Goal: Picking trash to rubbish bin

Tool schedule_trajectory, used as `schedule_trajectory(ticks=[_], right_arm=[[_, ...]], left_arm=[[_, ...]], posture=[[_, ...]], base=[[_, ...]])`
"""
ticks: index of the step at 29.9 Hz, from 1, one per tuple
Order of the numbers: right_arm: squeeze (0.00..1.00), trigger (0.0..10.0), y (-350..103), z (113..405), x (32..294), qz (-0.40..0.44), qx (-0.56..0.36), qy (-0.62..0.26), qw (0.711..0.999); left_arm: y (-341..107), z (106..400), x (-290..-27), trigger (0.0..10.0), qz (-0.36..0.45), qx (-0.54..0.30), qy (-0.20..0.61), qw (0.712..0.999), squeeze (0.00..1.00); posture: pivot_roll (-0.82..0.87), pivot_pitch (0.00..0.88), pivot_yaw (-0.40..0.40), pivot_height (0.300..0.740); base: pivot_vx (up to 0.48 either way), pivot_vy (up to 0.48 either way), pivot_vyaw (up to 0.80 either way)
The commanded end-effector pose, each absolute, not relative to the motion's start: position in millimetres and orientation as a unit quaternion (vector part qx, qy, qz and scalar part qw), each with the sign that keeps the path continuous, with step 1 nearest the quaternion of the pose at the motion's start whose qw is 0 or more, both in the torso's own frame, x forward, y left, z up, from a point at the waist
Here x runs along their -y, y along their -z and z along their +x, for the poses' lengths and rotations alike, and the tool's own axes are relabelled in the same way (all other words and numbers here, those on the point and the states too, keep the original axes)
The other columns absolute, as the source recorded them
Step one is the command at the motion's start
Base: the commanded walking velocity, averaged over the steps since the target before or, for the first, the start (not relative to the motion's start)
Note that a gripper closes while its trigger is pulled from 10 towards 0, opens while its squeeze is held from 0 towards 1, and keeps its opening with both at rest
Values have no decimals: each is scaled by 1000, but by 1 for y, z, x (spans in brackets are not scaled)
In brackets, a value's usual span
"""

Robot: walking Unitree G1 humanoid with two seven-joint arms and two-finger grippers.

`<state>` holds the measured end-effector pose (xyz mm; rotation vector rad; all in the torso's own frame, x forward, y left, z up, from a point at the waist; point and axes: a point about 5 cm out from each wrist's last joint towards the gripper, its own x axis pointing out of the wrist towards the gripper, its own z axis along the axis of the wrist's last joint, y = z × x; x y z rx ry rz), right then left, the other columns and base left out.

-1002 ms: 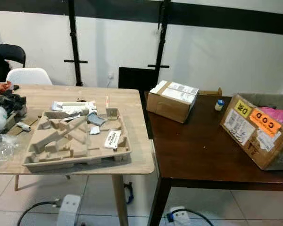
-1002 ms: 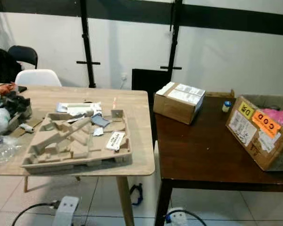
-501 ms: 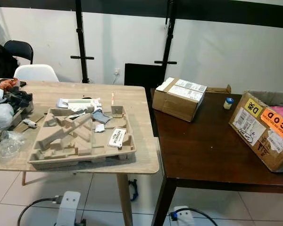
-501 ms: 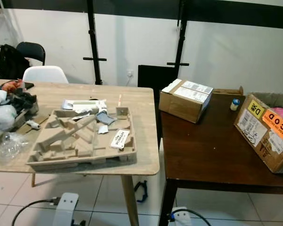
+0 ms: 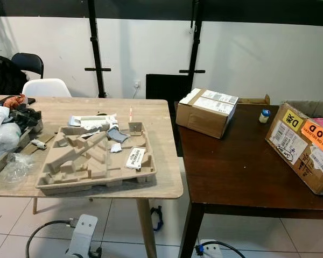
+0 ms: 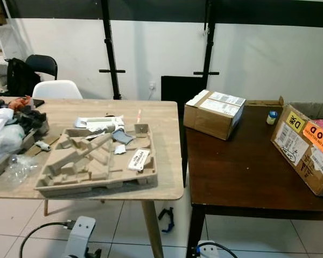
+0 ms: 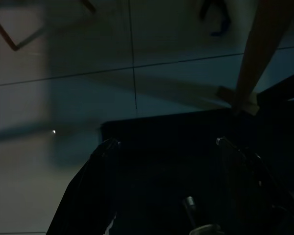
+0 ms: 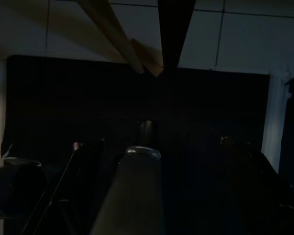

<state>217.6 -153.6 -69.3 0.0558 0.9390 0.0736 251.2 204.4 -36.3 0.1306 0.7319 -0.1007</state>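
Both my arms hang idle. My left tool (image 7: 164,147) points down at the tiled floor (image 7: 63,73) with its two dark fingers spread apart and nothing between them. My right tool (image 8: 161,147) hangs the same way in deep shade, fingers apart and empty, with table legs beyond its tips.

Well ahead of and above both tools stands the light wooden table (image 5: 151,188). On it lies a moulded pulp tray (image 5: 70,177), and in and just behind the tray sit the scraps I take for trash: a white printed label (image 5: 133,158), a grey scrap (image 5: 117,134) and crumpled white wrappers (image 5: 91,122). Clear plastic wrap (image 5: 16,166) lies off to the tray's left side. Touching that table on the right is a dark wooden table (image 5: 242,166) carrying a sealed cardboard box (image 5: 206,112), a small blue-capped bottle (image 5: 265,115) and an open cardboard box (image 5: 307,153).

I cannot make out a rubbish bin. I judge I am in the approach: I should square up to the tray's near edge, stop close enough that a tool reaches the label without leaning, then raise one arm over the rim and pinch the label flat from above.
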Motion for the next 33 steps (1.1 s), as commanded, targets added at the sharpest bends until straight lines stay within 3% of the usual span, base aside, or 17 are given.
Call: schedule_trajectory(ticks=[1, 13, 29, 33], right_arm=[[0, 10000, 67, 221, 154, 21, -450, -38, 892], [0, 10000, 66, 223, 159, 11, -449, -41, 893], [0, 10000, 68, 219, 163, 10, -453, -35, 891], [0, 10000, 68, 219, 167, 8, -453, -32, 891]], left_arm=[[43, 243, -205, 10000, 58, -371, 42, 926, 0], [44, 243, -198, 10000, 46, -368, 44, 928, 0], [39, 251, -191, 10000, 59, -357, 68, 930, 0], [39, 252, -189, 10000, 67, -359, 74, 928, 0]], posture=[[96, 20, -32, 740], [96, 22, -49, 740], [81, 18, -48, 740], [77, 16, -49, 740]], base=[[0, 0, 0], [0, 390, 0], [0, 0, 0], [0, -386, 0]])
